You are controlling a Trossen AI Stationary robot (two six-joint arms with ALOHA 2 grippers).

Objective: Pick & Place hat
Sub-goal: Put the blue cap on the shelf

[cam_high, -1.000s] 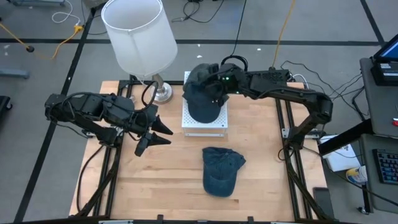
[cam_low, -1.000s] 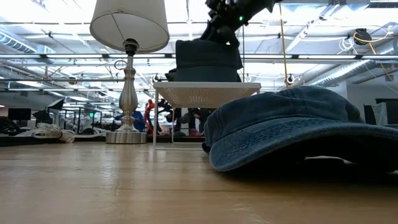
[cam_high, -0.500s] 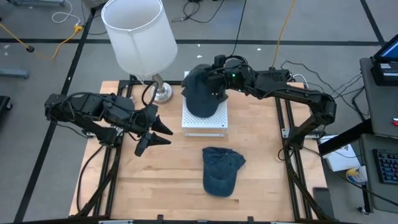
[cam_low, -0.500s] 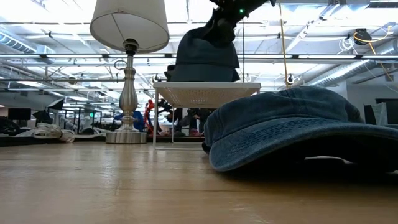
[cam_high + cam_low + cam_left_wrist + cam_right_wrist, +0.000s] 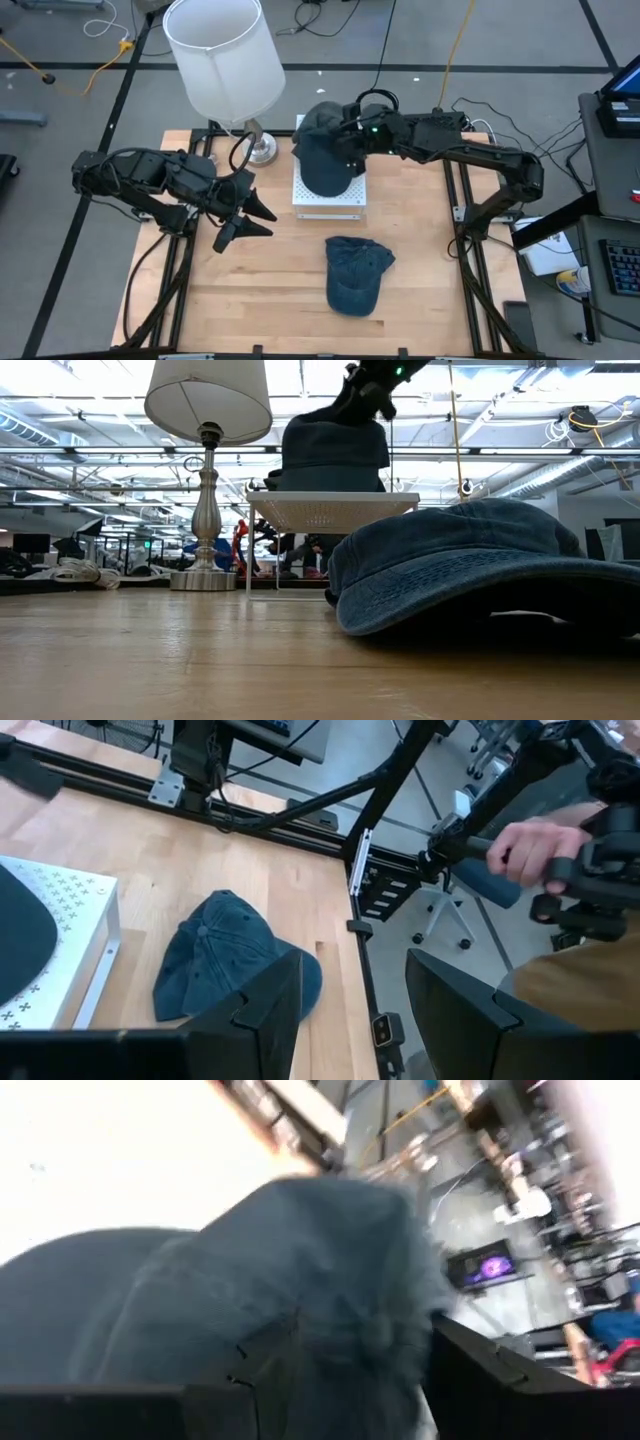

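Over the white perforated stand [image 5: 330, 195], the right tool [image 5: 347, 140] is seemingly letting go of the dark denim hat [image 5: 323, 160] sitting there. Another blue denim cap [image 5: 355, 272] is lying on the wooden counter [image 5: 270, 280]. Beside the stand, the left tool [image 5: 250, 215] is hanging open.

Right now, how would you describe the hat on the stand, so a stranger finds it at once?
Find the tall lamp at the table's far edge; the white perforated stand is beside it. The dark hat sits on that stand, under the right hand. The other hat lies flat on the bare wood, nearer the front.
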